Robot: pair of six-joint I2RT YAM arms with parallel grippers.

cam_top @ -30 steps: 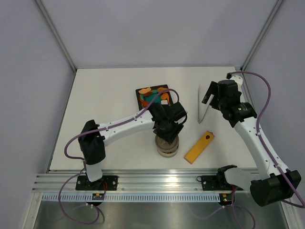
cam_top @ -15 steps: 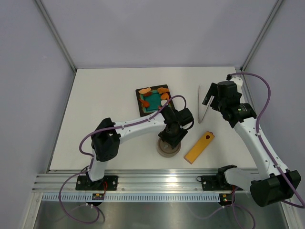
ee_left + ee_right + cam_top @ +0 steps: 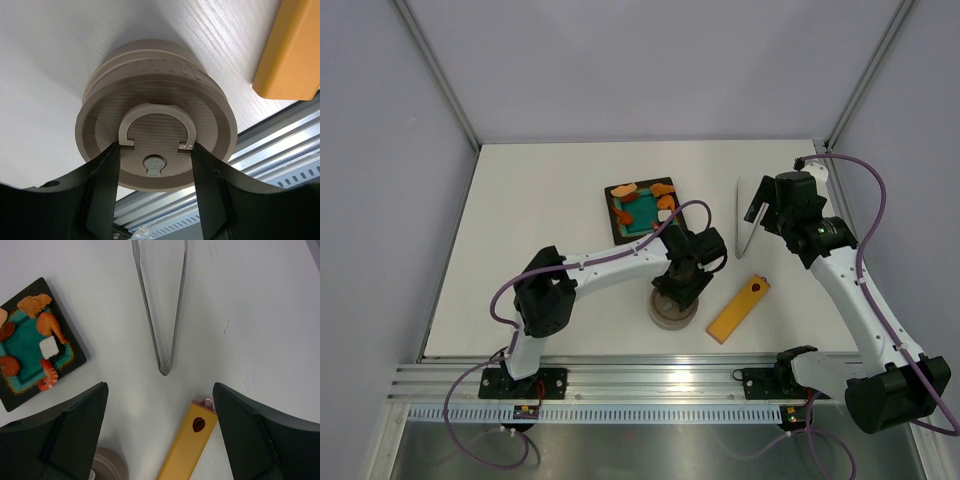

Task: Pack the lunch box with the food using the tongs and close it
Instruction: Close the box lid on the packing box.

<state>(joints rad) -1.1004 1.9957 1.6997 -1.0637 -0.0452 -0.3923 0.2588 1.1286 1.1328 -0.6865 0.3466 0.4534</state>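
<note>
The lunch box [image 3: 673, 314] is a round grey-brown tin near the table's front, with its lid [image 3: 156, 119] seated on top. My left gripper [image 3: 155, 147] comes down on it from above, its fingers [image 3: 107, 170] pressed against both ends of the lid's curved handle [image 3: 155, 107]. The slim silver tongs [image 3: 745, 226] lie flat at the right, their joined tip [image 3: 164, 371] pointing toward the table's front; my right gripper [image 3: 159, 390] hovers open above the table with nothing in it. The food [image 3: 642, 203], including a white cube [image 3: 49, 346], lies on a square black plate [image 3: 75, 357].
A long yellow-orange flat bar [image 3: 738, 308] lies diagonally just right of the lunch box, its holed end [image 3: 199, 424] below the right gripper. The black plate [image 3: 614, 233] sits behind the lunch box. The metal rail [image 3: 650, 380] runs along the near table edge.
The left gripper came down over the lunch box and is still moving slowly. The right arm has not moved.
</note>
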